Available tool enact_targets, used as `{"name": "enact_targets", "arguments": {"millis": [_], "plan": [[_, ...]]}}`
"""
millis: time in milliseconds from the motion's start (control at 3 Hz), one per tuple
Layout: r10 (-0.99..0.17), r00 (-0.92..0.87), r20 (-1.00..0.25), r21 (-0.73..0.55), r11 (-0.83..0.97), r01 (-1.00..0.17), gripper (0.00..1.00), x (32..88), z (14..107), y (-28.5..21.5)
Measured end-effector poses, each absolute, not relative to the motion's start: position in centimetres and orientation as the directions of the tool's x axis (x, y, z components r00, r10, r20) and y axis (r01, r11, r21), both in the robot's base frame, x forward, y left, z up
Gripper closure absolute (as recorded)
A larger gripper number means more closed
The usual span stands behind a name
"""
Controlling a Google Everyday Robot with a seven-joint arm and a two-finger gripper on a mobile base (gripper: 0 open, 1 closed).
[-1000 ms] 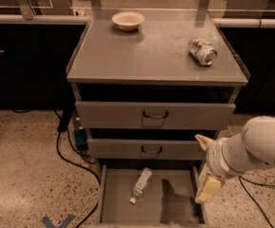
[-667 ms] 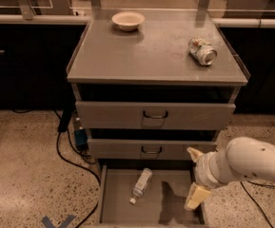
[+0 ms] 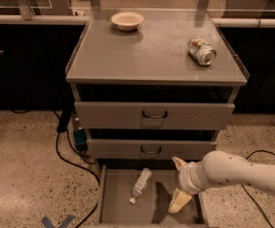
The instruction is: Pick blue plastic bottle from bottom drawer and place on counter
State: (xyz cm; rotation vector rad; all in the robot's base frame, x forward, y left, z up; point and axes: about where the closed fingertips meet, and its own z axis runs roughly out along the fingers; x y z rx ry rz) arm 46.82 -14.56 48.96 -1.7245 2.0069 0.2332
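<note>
High frontal view, pincer (image 3: 174,184) lower right

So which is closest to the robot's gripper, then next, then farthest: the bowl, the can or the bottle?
The gripper hangs open over the right side of the drawer.
1. Bottle, just left of it, in the drawer.
2. Can, on the right of the counter.
3. Bowl, at the counter's back left.

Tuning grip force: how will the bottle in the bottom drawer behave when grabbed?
Blue plastic bottle lies on its side on the bottom drawer floor, so likely rolls if nudged. Looks thin, translucent: probably light, squashy. Gripper hovers open beside it, not touching.
</note>
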Motion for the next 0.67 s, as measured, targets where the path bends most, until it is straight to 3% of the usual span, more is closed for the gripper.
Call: {"name": "enact_targets", "arguments": {"millis": [333,667], "plan": [[-0.874,-0.093,-0.477,-0.103,0.161,-0.982,0.0,46.07,42.85,-11.91],[-0.874,-0.094,-0.477,-0.103,0.162,-0.981,0.0,46.04,42.74,-11.89]]}}
